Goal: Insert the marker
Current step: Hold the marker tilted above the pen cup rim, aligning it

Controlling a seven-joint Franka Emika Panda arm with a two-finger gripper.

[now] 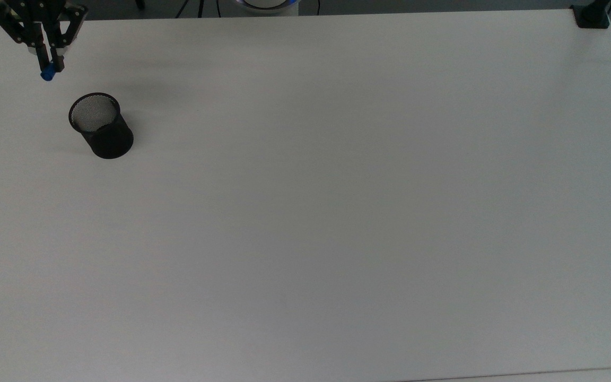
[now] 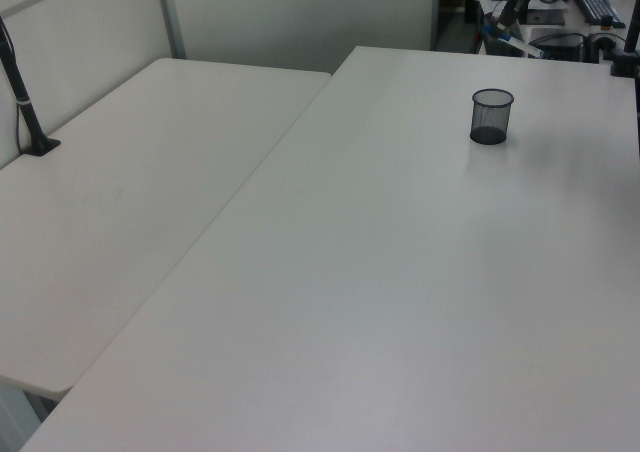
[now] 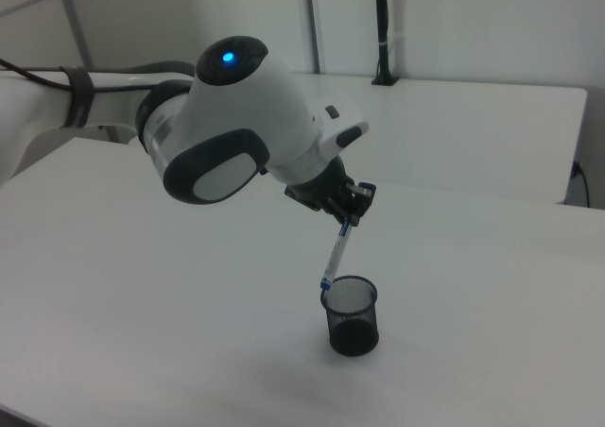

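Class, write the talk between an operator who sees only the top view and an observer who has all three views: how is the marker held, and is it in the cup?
Operator: In the top view I see a blue tip under the gripper, apart from the cup. How is the marker held?
Observer: The right view shows its whole length: a white barrel, tilted, with the gripper shut on its upper end and the blue end pointing down.
Operator: Is it in the cup?
Observer: No. In the left view there is a gap between marker and cup, with the marker higher in the picture.
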